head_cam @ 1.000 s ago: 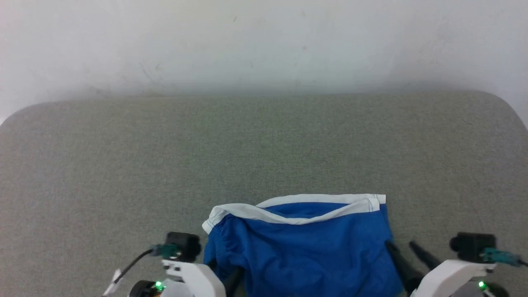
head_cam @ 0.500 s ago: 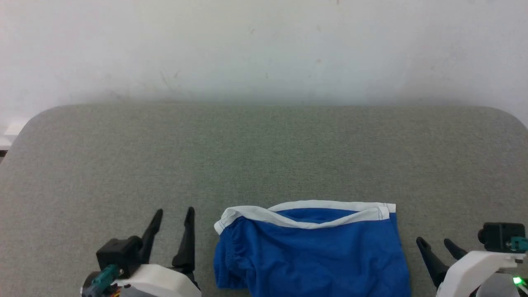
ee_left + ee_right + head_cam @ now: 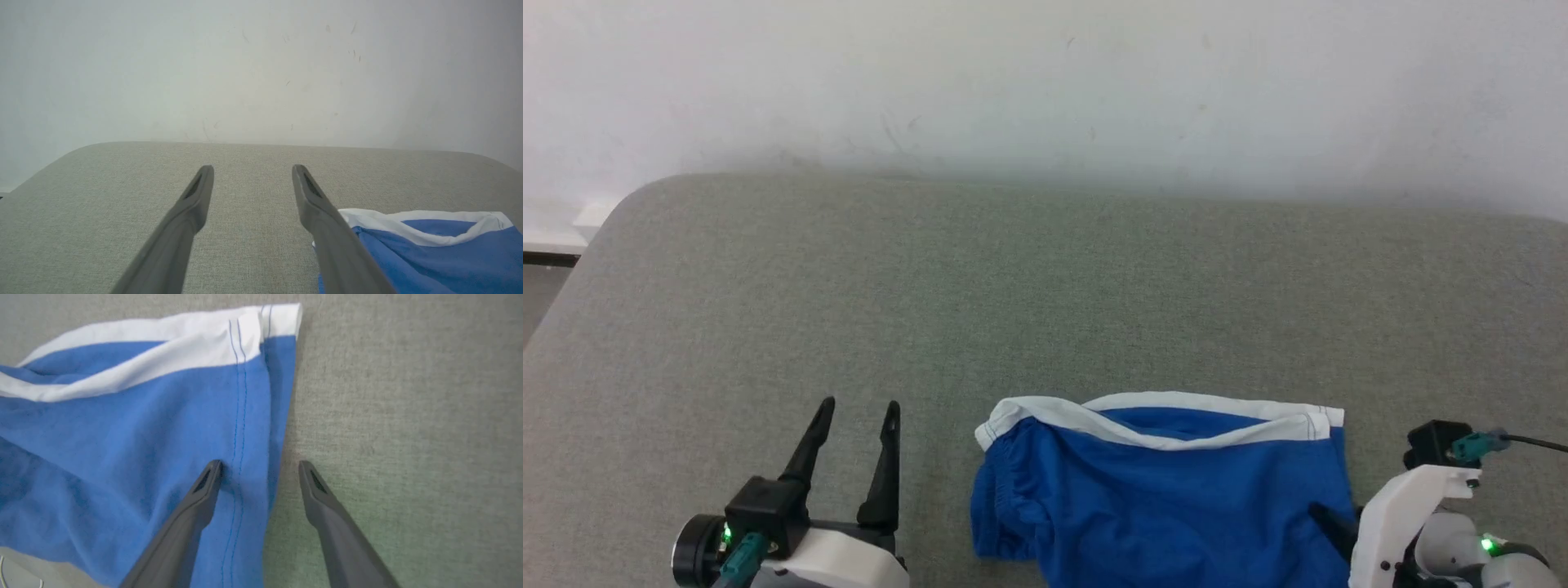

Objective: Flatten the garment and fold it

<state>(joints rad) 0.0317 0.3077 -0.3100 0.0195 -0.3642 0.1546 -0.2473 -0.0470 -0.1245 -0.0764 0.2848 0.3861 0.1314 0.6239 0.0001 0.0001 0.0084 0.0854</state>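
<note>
Blue shorts (image 3: 1168,498) lie right of my spread left gripper (image 3: 858,405); my right gripper (image 3: 260,465), nearer and also spread, straddles their side edge.

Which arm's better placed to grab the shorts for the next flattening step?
Right, likely. The right end effector, open, straddles the side edge of the garment, one finger over the fabric. The left end effector is open over the bare grey surface, apart from the fabric.

Head looks down; right wrist low, close, left higher, facing the wall; all share garment (image 3: 1168,498).
</note>
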